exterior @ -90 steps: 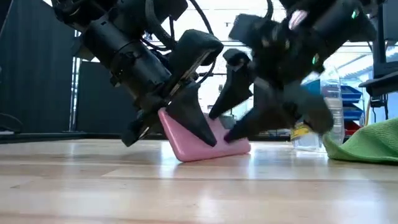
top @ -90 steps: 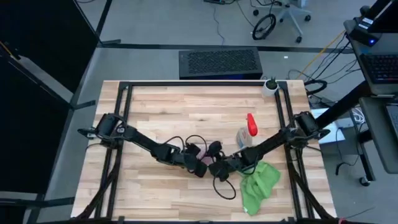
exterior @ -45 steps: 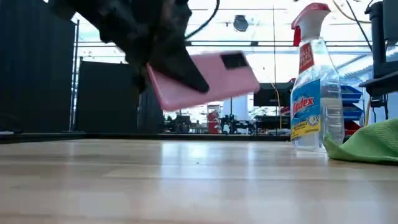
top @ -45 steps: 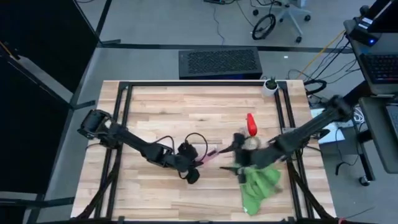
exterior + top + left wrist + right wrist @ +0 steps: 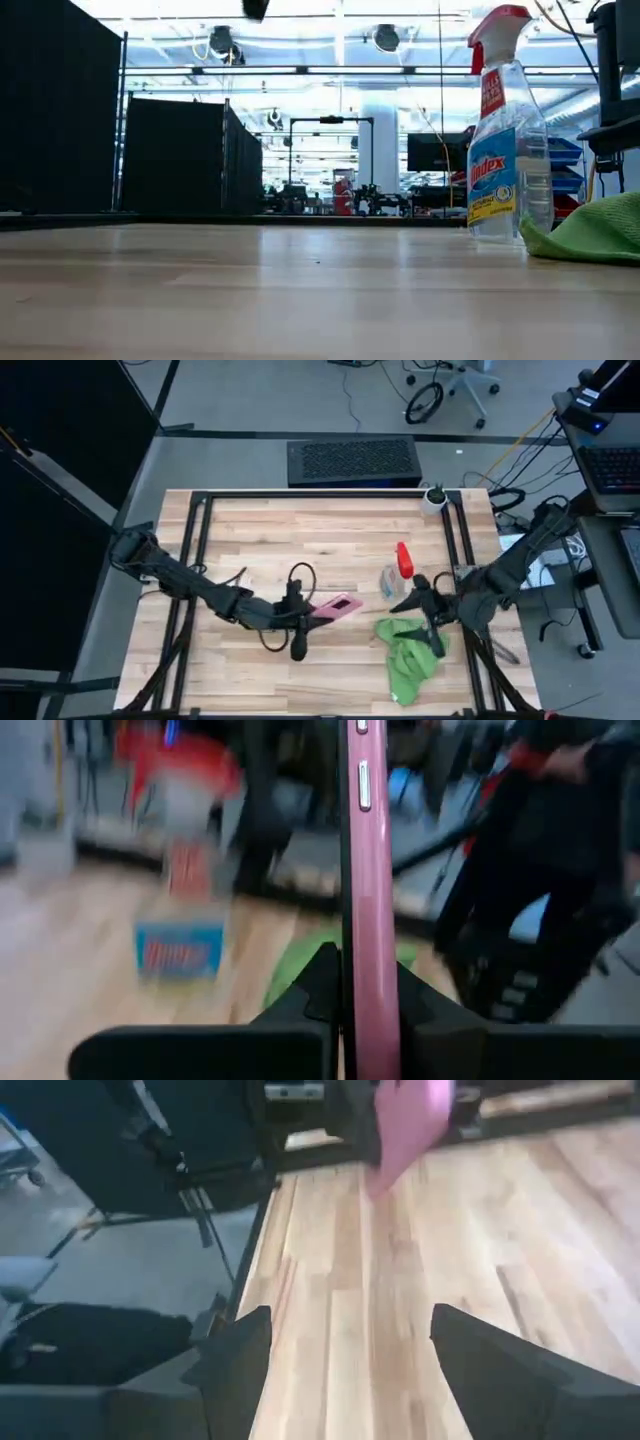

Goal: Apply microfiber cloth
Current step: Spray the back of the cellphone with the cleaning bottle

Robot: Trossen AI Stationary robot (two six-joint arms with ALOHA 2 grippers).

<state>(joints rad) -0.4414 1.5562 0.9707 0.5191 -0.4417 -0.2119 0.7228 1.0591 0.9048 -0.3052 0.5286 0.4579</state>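
Cloth placement, near to far on the bench (image 5: 250,530): microfiber cloth (image 5: 410,658) is found crumpled at the near right, around 5 o'clock from bench centre, its long axis running near to far. Right tool (image 5: 428,612) is held directly over the cloth's far edge, fingers spread wide and empty in its wrist view; this arm is judged the nearer one for the pickup, with the cloth lying below and slightly nearward. Left tool (image 5: 298,622) is clamped on a pink phone (image 5: 335,606), held off the bench at about 9 o'clock from the cloth. Spray bottle (image 5: 396,572) stands just beyond, at 12 o'clock from the cloth.
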